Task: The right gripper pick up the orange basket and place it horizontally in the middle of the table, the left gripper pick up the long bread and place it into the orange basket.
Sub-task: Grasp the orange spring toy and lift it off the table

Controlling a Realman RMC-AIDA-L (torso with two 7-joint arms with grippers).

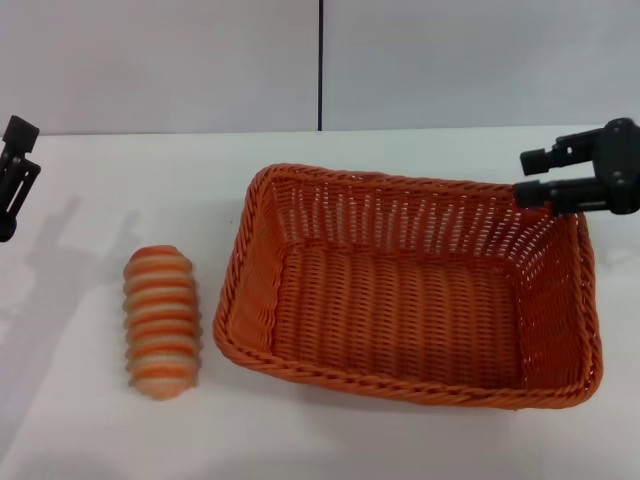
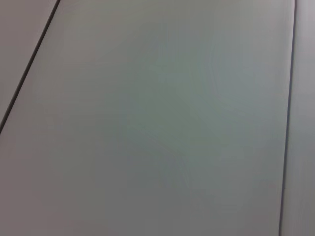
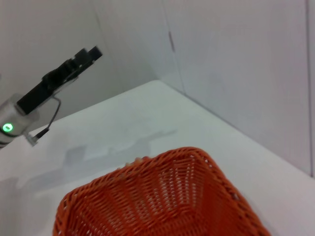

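Head view: right gripper (image 1: 533,177) spread above orange basket (image 1: 410,290) corner.

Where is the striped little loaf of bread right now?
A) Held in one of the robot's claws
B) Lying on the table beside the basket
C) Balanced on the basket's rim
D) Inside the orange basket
B. The long bread lies on the bare white table on the orange basket's left side, apart from its rim. The left gripper is away at the table's edge and the right gripper at the basket's far corner.
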